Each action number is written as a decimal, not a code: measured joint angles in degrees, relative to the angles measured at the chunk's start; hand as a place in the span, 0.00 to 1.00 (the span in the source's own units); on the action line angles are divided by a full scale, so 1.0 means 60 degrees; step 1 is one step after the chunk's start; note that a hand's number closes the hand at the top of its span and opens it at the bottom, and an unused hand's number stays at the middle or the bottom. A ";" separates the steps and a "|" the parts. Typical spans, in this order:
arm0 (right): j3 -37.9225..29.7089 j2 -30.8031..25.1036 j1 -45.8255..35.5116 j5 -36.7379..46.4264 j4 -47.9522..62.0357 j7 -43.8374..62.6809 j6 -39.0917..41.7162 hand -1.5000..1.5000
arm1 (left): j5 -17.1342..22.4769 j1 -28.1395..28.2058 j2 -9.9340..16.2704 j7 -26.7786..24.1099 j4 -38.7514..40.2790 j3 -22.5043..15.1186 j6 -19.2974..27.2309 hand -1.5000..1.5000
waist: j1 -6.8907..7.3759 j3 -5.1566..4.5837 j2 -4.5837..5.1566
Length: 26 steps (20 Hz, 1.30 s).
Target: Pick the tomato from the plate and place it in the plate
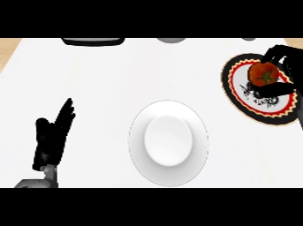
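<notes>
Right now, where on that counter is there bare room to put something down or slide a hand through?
Bare counter lies between the resting left hand and the white plate, and across the wide strip above both. Another gap runs between the white plate and the patterned plate. The crowded spot is the patterned plate, where the right hand curls round the tomato.
</notes>
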 measured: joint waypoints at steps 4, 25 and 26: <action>-0.0387 -0.0063 -0.0729 0.0227 0.1875 -0.0779 -0.0160 1.00 | 0.0003 -0.0065 -0.0095 0.0032 0.0030 0.0041 -0.0018 0.50 | 0.0030 0.0000 0.0010; -0.0361 -0.0831 -0.2958 0.1487 0.8716 -0.3793 0.1791 0.00 | -0.0159 -0.0296 -0.0251 -0.0181 0.0237 -0.0052 -0.0168 0.50 | 0.0398 0.0033 0.0177; -0.0463 -0.0890 -0.2906 0.1385 0.8766 -0.4188 0.1869 0.00 | -0.0152 -0.0295 -0.0226 -0.0129 0.0192 -0.0036 -0.0180 0.50 | 0.0383 0.0034 0.0172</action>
